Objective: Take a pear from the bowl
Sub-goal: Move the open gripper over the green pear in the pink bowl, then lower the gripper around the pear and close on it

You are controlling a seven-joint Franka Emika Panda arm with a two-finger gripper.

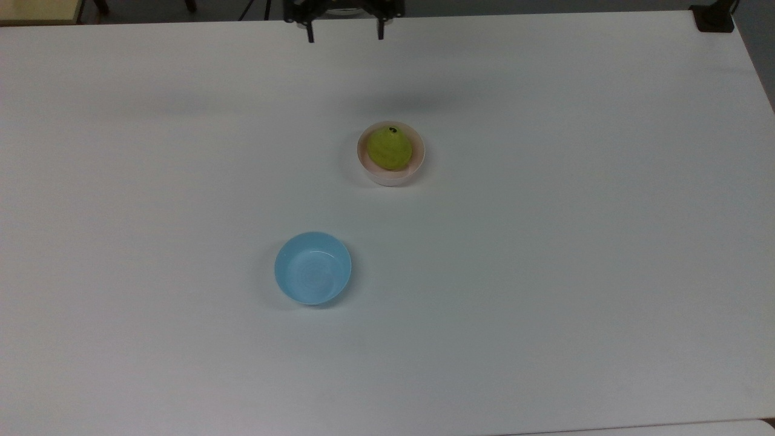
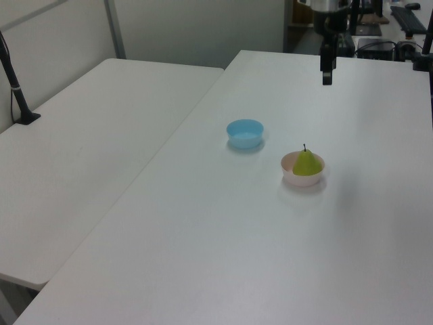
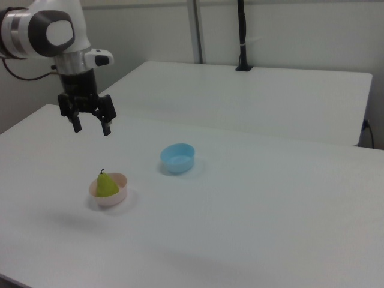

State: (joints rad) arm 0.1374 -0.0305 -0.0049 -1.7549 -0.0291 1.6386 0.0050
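Note:
A yellow-green pear [image 1: 390, 148] [image 2: 306, 163] [image 3: 107, 185] with a short dark stem stands upright in a pale pink bowl [image 1: 419, 158] [image 2: 290, 175] [image 3: 120, 193] near the middle of the white table. My gripper [image 1: 345, 35] [image 2: 327, 76] [image 3: 91, 127] hangs open, fingers pointing down, well above the table with nothing between them. In the top view it sits at the top edge, above and slightly left of the bowl. In the right view it hovers above the bowl, a little to its left.
An empty light blue bowl [image 1: 313, 267] [image 2: 244, 133] [image 3: 177, 158] sits apart from the pink one. A second white table [image 2: 81, 135] adjoins this one. A black post [image 2: 15, 84] [image 3: 242, 36] stands on that table, and a black mount [image 1: 714, 17] at a corner.

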